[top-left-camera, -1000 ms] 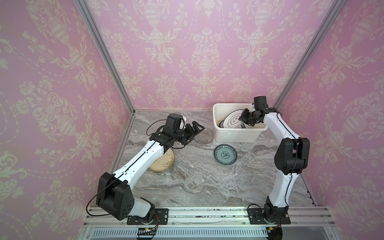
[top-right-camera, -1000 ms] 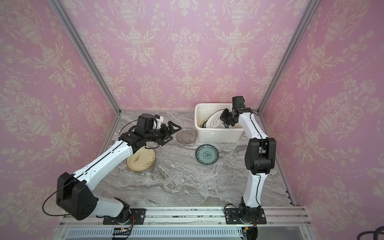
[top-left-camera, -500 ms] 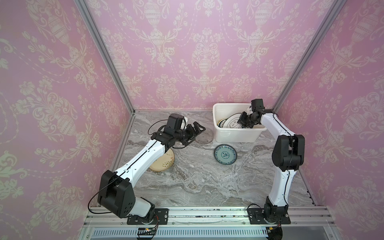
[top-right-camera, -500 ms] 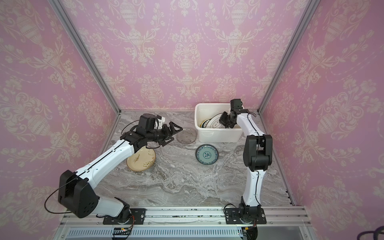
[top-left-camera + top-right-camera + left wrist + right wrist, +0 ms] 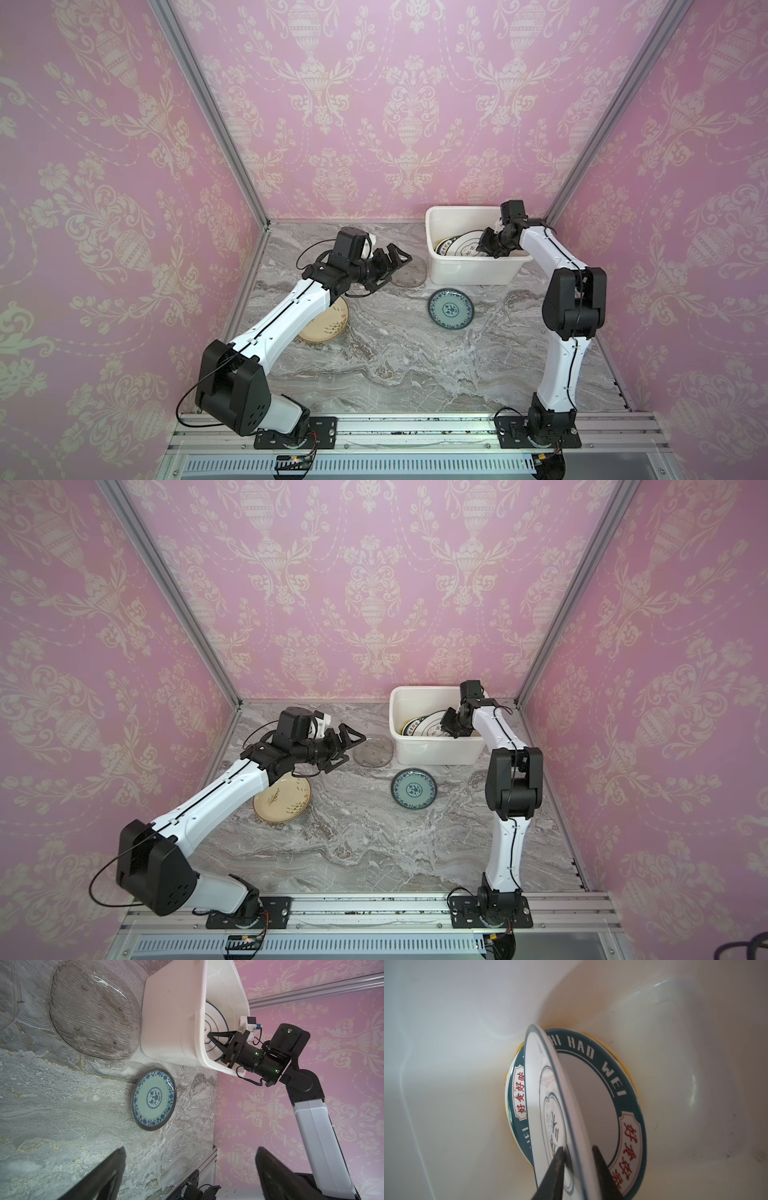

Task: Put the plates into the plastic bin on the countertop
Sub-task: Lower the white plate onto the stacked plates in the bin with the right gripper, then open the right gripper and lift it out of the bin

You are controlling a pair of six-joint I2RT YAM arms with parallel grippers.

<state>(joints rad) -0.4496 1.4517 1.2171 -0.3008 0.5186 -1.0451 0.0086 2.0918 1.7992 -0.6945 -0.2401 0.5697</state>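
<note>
1 teal plate [image 5: 451, 308], 1 yellow plate [image 5: 282, 800], 1 bin [image 5: 473, 272]

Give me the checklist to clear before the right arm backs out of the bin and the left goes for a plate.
1. White blue-rimmed plate inside the plastic bin: ok, tilted on edge over the lettered plate.
2. Right pincer clear of that plate: cannot tell; the rim sits between its fingers.
3. Left pincer open and empty: ok.
4. Clear glass plate reachable on the countertop: ok, beside the bin, near the left pincer.
5. Teal plate lying flat, apart from the bin: ok.
6. Cream plate uncovered: not ok, the left arm crosses over it.
</note>
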